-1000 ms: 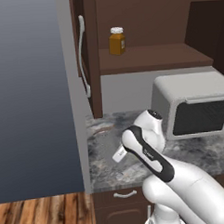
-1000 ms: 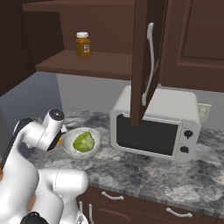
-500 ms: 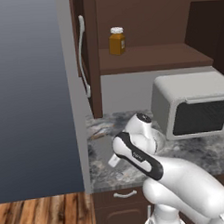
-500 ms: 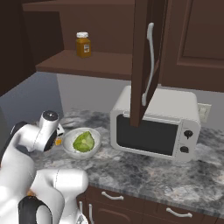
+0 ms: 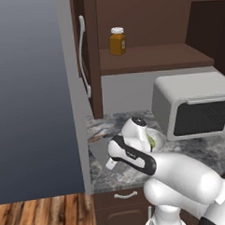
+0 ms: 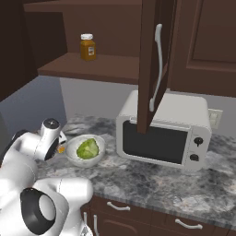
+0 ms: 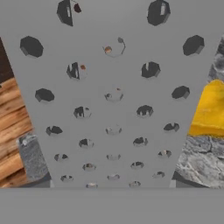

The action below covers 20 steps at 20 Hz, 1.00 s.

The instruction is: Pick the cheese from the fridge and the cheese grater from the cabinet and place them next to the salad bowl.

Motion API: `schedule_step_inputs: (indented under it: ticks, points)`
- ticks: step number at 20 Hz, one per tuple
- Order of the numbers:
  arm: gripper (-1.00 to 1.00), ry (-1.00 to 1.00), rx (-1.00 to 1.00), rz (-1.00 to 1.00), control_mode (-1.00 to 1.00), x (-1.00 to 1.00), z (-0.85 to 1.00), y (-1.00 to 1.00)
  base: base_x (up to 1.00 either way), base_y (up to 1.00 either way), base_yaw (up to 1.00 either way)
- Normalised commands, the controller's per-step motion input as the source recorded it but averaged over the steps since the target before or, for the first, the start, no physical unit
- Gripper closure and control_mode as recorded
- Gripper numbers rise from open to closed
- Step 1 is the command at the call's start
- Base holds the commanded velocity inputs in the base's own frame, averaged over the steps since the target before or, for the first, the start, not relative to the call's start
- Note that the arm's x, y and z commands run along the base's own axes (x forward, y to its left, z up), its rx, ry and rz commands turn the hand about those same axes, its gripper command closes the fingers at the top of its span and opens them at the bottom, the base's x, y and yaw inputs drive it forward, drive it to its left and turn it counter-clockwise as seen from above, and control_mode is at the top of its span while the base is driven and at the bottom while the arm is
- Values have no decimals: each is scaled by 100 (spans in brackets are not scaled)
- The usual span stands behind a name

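The grey cheese grater [image 7: 113, 100] fills the hand view, its holed face right against the camera. In the left base view the cheese grater [image 5: 100, 155] shows as a grey slab low over the counter's left end, in my gripper [image 5: 109, 162], which is shut on it; the fingers are hidden. The yellow cheese [image 7: 211, 109] lies on the counter just beside the grater, and it peeks out by my wrist as the cheese [image 6: 61, 148], left of the salad bowl [image 6: 98, 144]. My arm partly covers the salad bowl [image 5: 156, 139].
The cabinet [image 5: 151, 61] is open, its door [image 6: 152, 64] hanging over the microwave [image 6: 161, 131]. An amber jar [image 5: 117, 41] stands on the shelf. The grey fridge door [image 5: 29, 90] walls off the left. The counter edge [image 5: 118, 186] runs just below the hand.
My arm has swung down and left with the grater, bringing it low over the counter's left end beside the bowl.
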Motion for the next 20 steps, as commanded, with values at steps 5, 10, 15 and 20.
schedule_step_inputs:
  ticks: [5, 10, 15, 20]
  points:
    - [100, -4, 0, 0, -100, 1, -40, -16, 0, 0, 0]
    - [100, -4, 0, 0, -100, -3, -30, -11, 0, 0, 0]
    - [100, -5, 0, 0, -100, -10, -7, -8, 0, 0, 0]
    - [100, -3, 1, -11, -100, -21, 0, 0, 0, 0, 0]
